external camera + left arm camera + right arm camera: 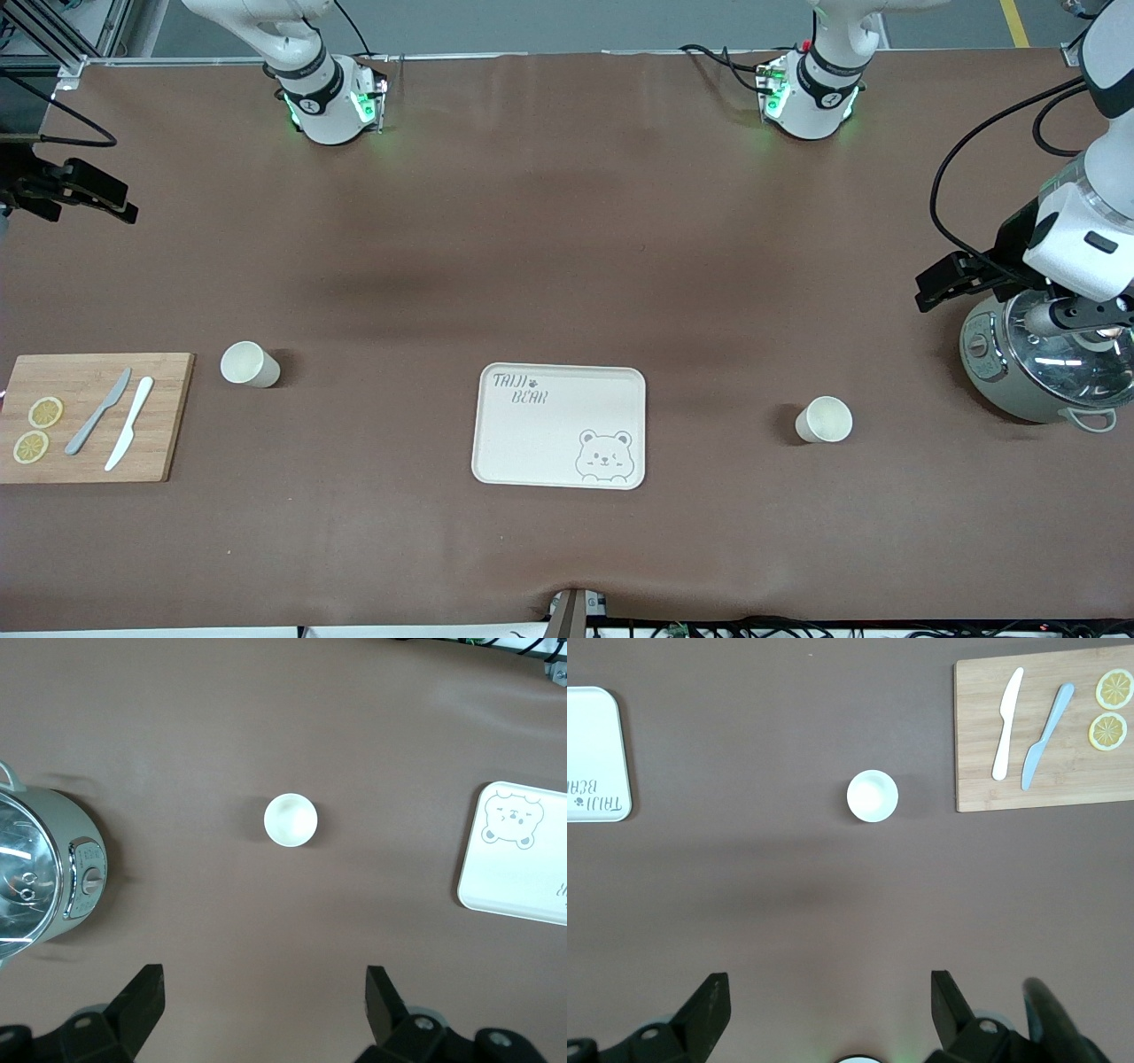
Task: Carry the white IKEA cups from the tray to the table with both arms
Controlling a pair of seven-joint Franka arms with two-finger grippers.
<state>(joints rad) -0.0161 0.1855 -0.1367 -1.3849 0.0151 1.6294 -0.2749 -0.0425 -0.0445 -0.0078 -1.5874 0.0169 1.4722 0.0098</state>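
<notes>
The cream-white rounded-rectangle tray [560, 425] with its grey bear drawing lies bare near the middle of the brown matte table [567, 248], toward the edge nearest the front camera, and both small cream-white handleless cups stand upright on the table itself, well apart from the tray. One cup [249, 363] sits toward the right arm's end, just beside the wooden cutting board [93, 416] that carries two knives and two lemon slices; the other cup [824, 419] sits toward the left arm's end, near the grey rice cooker with a glass lid [1045, 363]. The left gripper [266, 1001] hangs above the table by the cooker with its jaws wide apart and holding nothing; the right gripper [830, 1005] is likewise spread and unladen at its own end of the table. Judging by this layout, the moving appears done, with nothing left but for the arms to rest.
</notes>
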